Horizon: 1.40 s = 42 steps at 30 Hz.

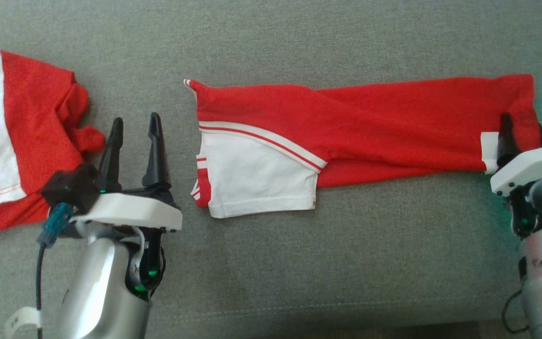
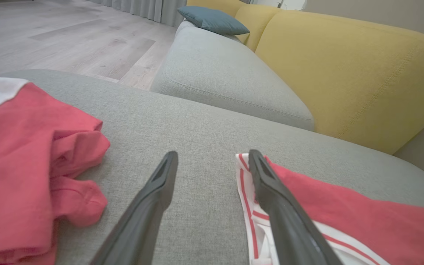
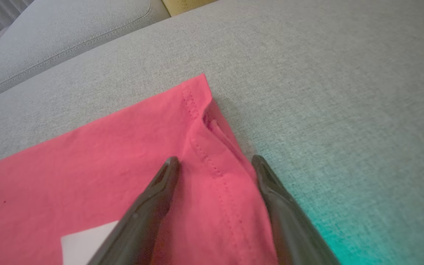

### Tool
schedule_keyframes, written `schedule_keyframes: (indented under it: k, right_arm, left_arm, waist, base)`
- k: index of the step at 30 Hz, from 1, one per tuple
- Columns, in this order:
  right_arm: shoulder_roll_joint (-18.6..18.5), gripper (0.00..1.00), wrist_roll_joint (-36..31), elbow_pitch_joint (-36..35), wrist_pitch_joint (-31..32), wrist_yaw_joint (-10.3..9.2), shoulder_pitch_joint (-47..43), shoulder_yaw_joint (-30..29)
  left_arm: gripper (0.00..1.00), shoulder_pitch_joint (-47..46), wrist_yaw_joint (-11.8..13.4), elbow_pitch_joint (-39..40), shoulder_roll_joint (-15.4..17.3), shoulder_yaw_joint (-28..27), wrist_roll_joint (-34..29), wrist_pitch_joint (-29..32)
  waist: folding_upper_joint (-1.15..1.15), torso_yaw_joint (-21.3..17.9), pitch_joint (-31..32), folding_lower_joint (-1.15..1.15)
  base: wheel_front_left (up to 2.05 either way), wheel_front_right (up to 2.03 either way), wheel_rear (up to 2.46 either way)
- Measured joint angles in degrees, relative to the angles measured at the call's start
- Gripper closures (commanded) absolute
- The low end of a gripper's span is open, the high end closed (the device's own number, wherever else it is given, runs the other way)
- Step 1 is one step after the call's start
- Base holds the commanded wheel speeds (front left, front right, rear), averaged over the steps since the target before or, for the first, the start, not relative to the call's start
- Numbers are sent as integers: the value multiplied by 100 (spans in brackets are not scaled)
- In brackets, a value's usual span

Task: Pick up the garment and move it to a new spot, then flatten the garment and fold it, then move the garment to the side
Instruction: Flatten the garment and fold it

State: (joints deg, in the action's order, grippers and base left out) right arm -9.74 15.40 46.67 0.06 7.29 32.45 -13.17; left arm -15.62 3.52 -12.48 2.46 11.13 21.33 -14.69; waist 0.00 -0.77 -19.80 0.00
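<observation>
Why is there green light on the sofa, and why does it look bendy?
Right wrist view: a green glow tints the grey cushion beside the right pincer, probably from the arm's lights. Head view: the same green shows at the right edge. Left wrist view: the wide lens curves the cushion, and the left pincer blurs towards the bottom.

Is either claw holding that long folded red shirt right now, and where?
Nothing is held. The left gripper is open over the cushion beside the shirt; the right gripper is open astride its hem.

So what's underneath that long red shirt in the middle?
Grey cushion shows all around the shirt, so it lies on that. Anything tucked beneath its folded cloth is hidden.
</observation>
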Motion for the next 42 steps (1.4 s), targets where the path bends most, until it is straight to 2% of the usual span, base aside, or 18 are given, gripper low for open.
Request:
schedule_keyframes:
  k: [9, 10, 11, 21, 23, 26, 31, 36, 42]
  right_arm:
    - [-57, 0, 153, -142, 186, 0, 122, 104]
    - [-63, 59, 211, -158, 208, 0, 122, 107]
    - [-71, 100, 263, -169, 210, 0, 122, 112]
    - [-123, 100, 313, 96, 197, 2, 105, -143]
    - [-215, 100, 97, 220, 119, 2, 105, -401]
    - [-416, 100, -446, 390, -151, 2, 112, -1135]
    - [-357, 100, -1230, 448, -318, 2, 206, -1814]
    - [16, 100, -1440, 321, -366, 2, 408, -1749]
    - [389, 100, -1233, -85, -214, 2, 435, -1125]
  left_arm:
    - [0, -130, -1, 91, -3, -92, -18, 0]
    - [0, -151, -2, 92, -3, -99, -34, 0]
    - [0, -155, -8, 92, -3, -108, -57, 0]
    - [0, -140, -43, 65, -9, -264, -107, 0]
    - [0, -120, -43, 65, -11, -265, -107, 0]
    - [0, -103, -44, 55, -12, -265, -107, 0]
    - [0, -68, -44, 53, -13, -265, -100, 0]
    - [0, 76, -44, -3, -13, -253, -21, 0]
    - [0, 259, -43, -53, -14, -247, 116, 0]
  waist:
    - [0, -16, -200, 0]
    - [0, -14, -212, 0]
    - [0, -12, -218, 0]
    - [0, -4, 17, 0]
    - [0, -9, 73, 0]
    - [0, -20, 162, 0]
    - [0, -36, 263, 0]
    - [0, -66, 434, 0]
    - [0, -121, 751, 0]
  base:
    - [0, 0, 0]
    - [0, 0, 0]
    - [0, 0, 0]
    - [0, 0, 0]
    - [0, 0, 0]
    - [0, 0, 0]
    - [0, 0, 0]
    - [0, 0, 0]
    - [0, 0, 0]
